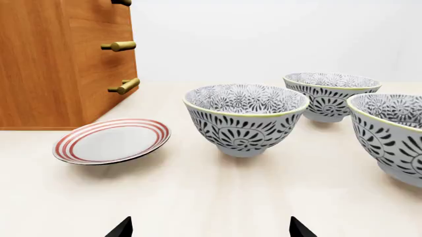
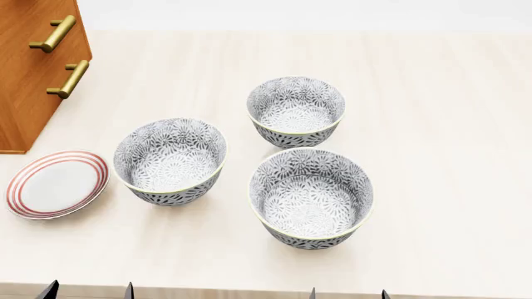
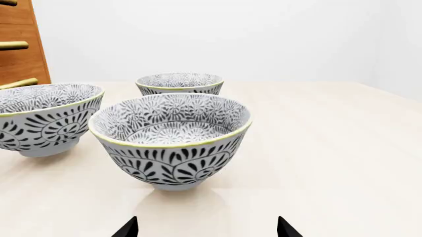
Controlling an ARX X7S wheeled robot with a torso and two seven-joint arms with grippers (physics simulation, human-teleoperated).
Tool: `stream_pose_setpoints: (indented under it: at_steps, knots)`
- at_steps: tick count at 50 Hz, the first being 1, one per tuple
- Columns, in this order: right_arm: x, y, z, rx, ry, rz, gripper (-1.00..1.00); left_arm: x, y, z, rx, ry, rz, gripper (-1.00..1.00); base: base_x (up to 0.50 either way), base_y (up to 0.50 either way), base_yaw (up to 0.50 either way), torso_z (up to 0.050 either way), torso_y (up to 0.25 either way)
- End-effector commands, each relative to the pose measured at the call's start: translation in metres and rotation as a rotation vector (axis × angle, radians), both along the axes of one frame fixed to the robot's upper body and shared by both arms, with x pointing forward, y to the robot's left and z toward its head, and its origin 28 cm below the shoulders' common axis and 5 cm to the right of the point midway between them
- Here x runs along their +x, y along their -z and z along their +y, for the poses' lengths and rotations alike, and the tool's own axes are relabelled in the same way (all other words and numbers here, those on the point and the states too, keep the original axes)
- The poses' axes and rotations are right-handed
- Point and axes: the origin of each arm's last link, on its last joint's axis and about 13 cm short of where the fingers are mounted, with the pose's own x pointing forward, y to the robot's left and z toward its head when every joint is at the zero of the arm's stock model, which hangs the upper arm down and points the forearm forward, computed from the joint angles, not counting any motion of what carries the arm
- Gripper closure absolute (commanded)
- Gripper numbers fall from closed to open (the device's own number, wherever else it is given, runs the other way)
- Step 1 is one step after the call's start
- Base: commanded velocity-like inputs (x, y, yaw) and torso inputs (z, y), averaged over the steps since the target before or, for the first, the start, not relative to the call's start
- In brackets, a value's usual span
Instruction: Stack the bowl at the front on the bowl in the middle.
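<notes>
The front bowl (image 2: 312, 198) sits lower centre-right in the head view, upright on the pale tabletop (image 2: 449, 124), empty, grey-and-black floral pattern with a yellowish rim. In the right wrist view it fills the centre (image 3: 170, 140); in the left wrist view only part of it shows at the right edge (image 1: 392, 133). The middle bowl (image 2: 171, 161) stands to its left in the head view, close but apart, and is the central thing in the left wrist view (image 1: 245, 118). The back bowl (image 2: 296, 111) stands above the front bowl in the head frame, also apart from both.

Only the head and left wrist views show the red-striped plate (image 2: 57, 184), at the left edge of the head frame near the middle bowl, and tilted in the left wrist view (image 1: 112, 140). A wooden cabinet (image 2: 29, 68) with brass handles (image 2: 68, 79) fills the upper left.

The left end effector (image 2: 88, 291) and right end effector (image 2: 347, 294) show only as dark fingertips at the bottom edge, each pair spread wide with nothing between, short of the bowls. The wrist views confirm the wide gaps (image 1: 207, 228) (image 3: 206, 228).
</notes>
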Motion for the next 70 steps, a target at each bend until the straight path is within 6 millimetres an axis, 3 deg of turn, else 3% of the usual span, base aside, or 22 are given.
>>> stream_pose_setpoints:
  at_steps: [1,16,20,22,29,31,35,53,70]
  knots:
    - [0.0,0.0,0.0,0.0,0.0,0.0,-1.0,0.0,0.0,0.0,0.0,0.0,0.0,-1.0,0.0,0.0,0.0,0.0,0.0]
    - [0.001,-0.005,0.0,-0.01,0.032,-0.008,-1.0,-0.004,-0.004,-0.001,-0.004,-0.007,-0.007,-1.0,0.0,0.0,0.0,0.0,0.0]
    - [-0.001,-0.037,0.001,-0.026,0.034,-0.023,-1.0,-0.004,-0.03,-0.001,-0.007,-0.009,-0.029,-1.0,0.0,0.0,0.0,0.0,0.0]
    - [-0.001,-0.069,0.0,-0.064,0.035,-0.05,-1.0,0.001,-0.058,-0.001,-0.035,0.021,-0.067,-1.0,0.0,0.0,0.0,0.0,0.0]
    - [0.008,-0.123,0.001,-0.101,0.028,-0.11,-1.0,0.008,-0.12,-0.003,-0.084,0.025,-0.144,-1.0,0.0,0.0,0.0,0.0,0.0]
    - [0.009,-0.146,0.001,-0.124,0.028,-0.146,-1.0,0.007,-0.139,-0.002,-0.094,0.018,-0.188,-1.0,0.0,0.0,0.0,0.0,0.0]
    - [0.007,-0.157,0.004,-0.178,0.072,-0.16,-1.0,0.004,-0.149,0.0,-0.092,0.016,-0.219,-1.0,0.0,0.0,0.0,0.0,0.0]
    - [0.014,-0.149,0.005,-0.179,0.073,-0.155,-1.0,0.008,-0.144,0.0,-0.075,-0.004,-0.234,-1.0,0.0,0.47,0.0,0.0,0.0]
    - [0.02,-0.142,0.005,-0.179,0.055,-0.139,-1.0,0.012,-0.14,0.001,-0.069,-0.016,-0.236,-1.0,0.29,0.01,0.0,0.0,0.0]
